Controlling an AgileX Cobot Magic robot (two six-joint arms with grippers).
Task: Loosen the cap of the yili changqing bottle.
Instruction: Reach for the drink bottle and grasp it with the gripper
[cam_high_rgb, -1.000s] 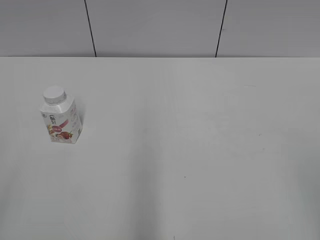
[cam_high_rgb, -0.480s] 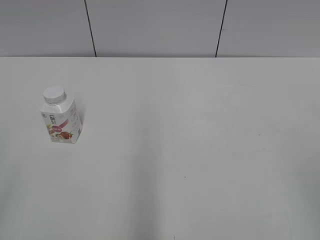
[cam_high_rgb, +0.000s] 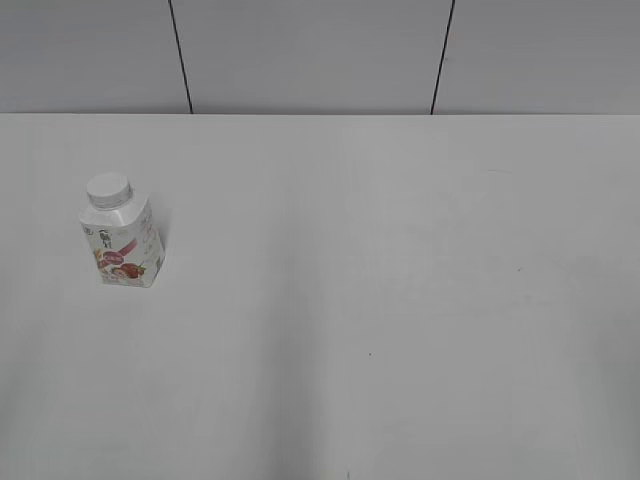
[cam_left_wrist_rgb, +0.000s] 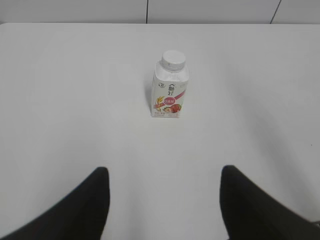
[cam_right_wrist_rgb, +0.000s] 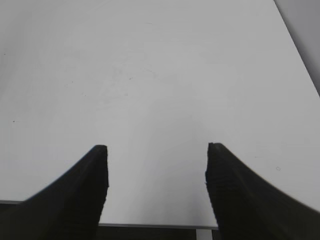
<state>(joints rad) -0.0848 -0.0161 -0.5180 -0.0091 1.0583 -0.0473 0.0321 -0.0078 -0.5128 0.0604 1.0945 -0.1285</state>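
The yili changqing bottle (cam_high_rgb: 124, 242) stands upright on the left of the white table, small and white with strawberry graphics. Its white cap (cam_high_rgb: 108, 189) sits on the neck. In the left wrist view the bottle (cam_left_wrist_rgb: 169, 90) stands ahead of my left gripper (cam_left_wrist_rgb: 164, 172), well apart from it, with the cap (cam_left_wrist_rgb: 173, 59) on top. The left gripper is open and empty. My right gripper (cam_right_wrist_rgb: 156, 149) is open and empty over bare table near the front edge. Neither gripper shows in the exterior view.
The white table (cam_high_rgb: 400, 260) runs back to a grey panelled wall (cam_high_rgb: 310, 55) with dark seams. The table's front edge (cam_right_wrist_rgb: 155, 226) shows just below the right gripper's fingers.
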